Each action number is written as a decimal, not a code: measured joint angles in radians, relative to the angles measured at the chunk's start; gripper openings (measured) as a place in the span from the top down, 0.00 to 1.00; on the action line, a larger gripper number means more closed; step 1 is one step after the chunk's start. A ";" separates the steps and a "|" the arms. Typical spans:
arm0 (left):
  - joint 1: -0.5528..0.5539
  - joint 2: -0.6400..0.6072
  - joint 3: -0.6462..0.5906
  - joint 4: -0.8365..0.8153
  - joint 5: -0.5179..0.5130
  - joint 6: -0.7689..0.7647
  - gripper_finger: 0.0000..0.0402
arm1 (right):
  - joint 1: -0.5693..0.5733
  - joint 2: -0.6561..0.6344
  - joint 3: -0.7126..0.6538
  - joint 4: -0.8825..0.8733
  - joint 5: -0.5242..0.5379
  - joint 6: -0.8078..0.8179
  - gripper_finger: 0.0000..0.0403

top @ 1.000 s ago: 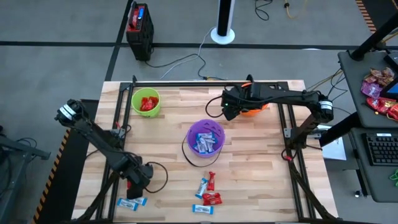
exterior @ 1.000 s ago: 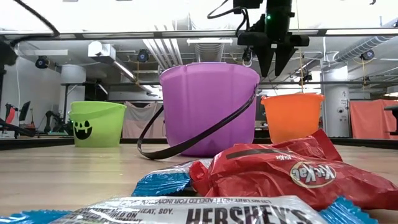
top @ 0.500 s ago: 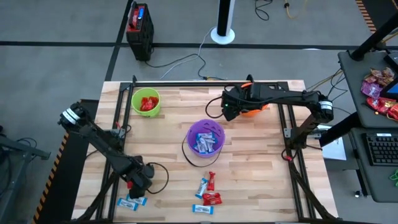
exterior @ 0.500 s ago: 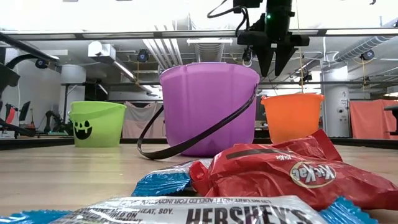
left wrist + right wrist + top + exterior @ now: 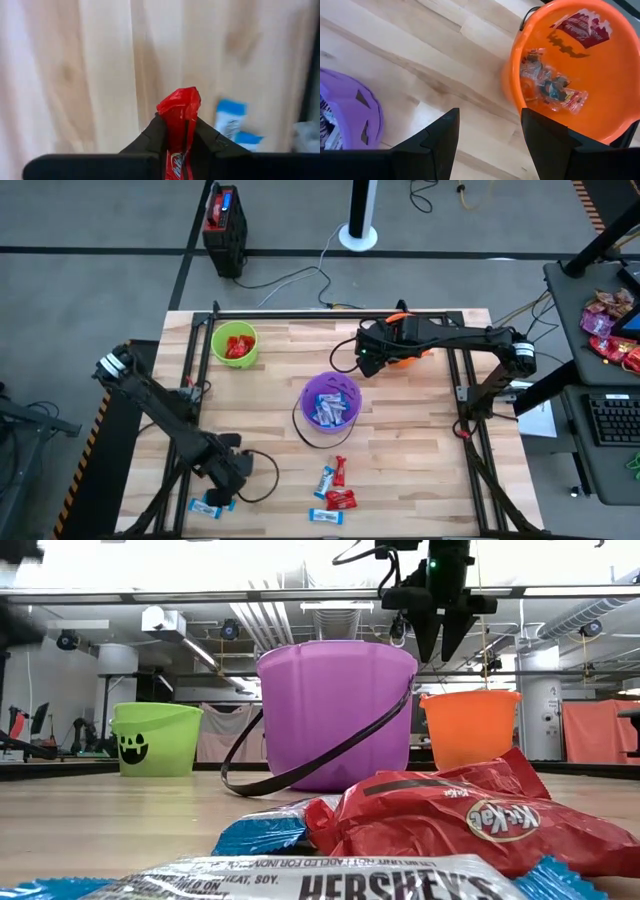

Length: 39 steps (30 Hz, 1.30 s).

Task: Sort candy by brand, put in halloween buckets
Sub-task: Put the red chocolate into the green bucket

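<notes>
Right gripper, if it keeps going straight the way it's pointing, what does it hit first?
Most likely bare table. The open right gripper points down at the wood between the purple bucket and the orange bucket, with the orange rim close beside that line. Depth is hard to judge.

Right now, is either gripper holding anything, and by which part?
The left gripper pinches a red candy near one end; the right gripper holds nothing.
</notes>
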 joint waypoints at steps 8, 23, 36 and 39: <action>0.103 -0.263 0.172 -0.141 -0.526 0.008 0.94 | 0.011 0.000 0.000 0.007 -0.006 -0.006 0.49; 0.987 -0.488 0.136 -0.239 -0.797 0.247 0.91 | 0.044 0.000 0.000 0.051 -0.003 -0.007 0.49; 1.674 -0.301 0.036 -0.079 -0.183 0.588 0.90 | 0.050 0.000 0.000 0.057 -0.031 -0.025 0.49; 1.677 -0.271 0.036 -0.075 -0.178 0.602 0.88 | 0.057 0.000 0.000 0.058 -0.043 -0.024 0.49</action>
